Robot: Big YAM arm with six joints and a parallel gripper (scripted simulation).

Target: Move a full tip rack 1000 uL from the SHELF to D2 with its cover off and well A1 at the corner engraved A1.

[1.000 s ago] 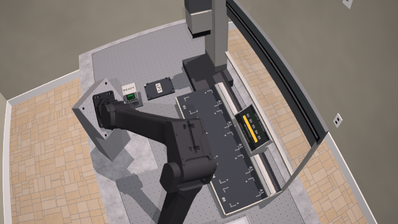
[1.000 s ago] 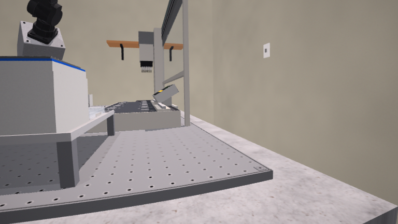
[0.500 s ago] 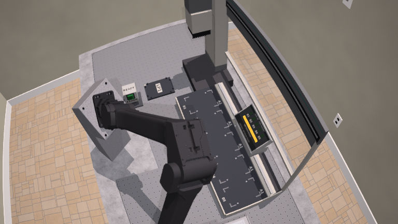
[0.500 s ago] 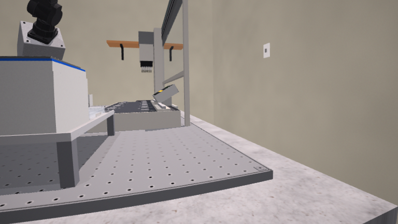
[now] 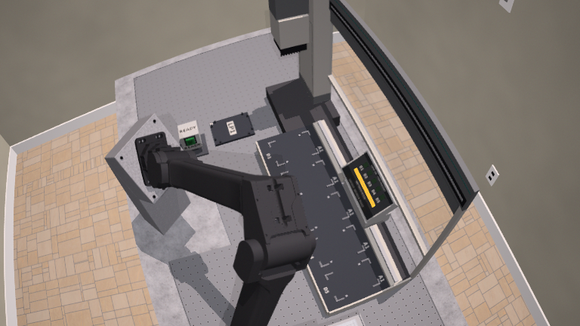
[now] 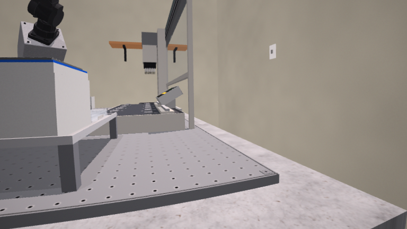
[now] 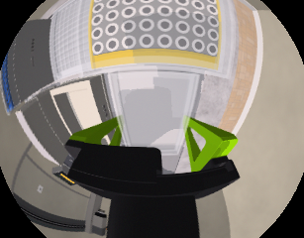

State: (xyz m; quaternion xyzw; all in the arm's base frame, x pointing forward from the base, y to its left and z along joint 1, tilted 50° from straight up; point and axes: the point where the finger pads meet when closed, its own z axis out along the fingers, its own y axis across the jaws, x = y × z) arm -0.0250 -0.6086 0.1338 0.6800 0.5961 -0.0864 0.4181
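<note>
In the wrist view a tip rack [image 7: 154,16] with a yellow plate lies ahead of the fingers. Its top is a grey field full of pale rings. My gripper [image 7: 152,118], with green fingers, stands wide and is shut on a clear cover, which is off the rack. No size label shows. The deck [image 5: 325,211] with its bracket positions is bare. The arm [image 5: 260,215] reaches out of the bottom of the top view, so the gripper is hidden there.
A white finely gridded item [image 7: 71,40] lies left of the rack. A tall white block with a blue rim [image 6: 42,97] stands on the shelf [image 6: 60,138], with a clear item [image 6: 98,114] beyond it. The READY key [image 5: 189,139] and a dark pad [image 5: 232,129] sit beside the arm's base.
</note>
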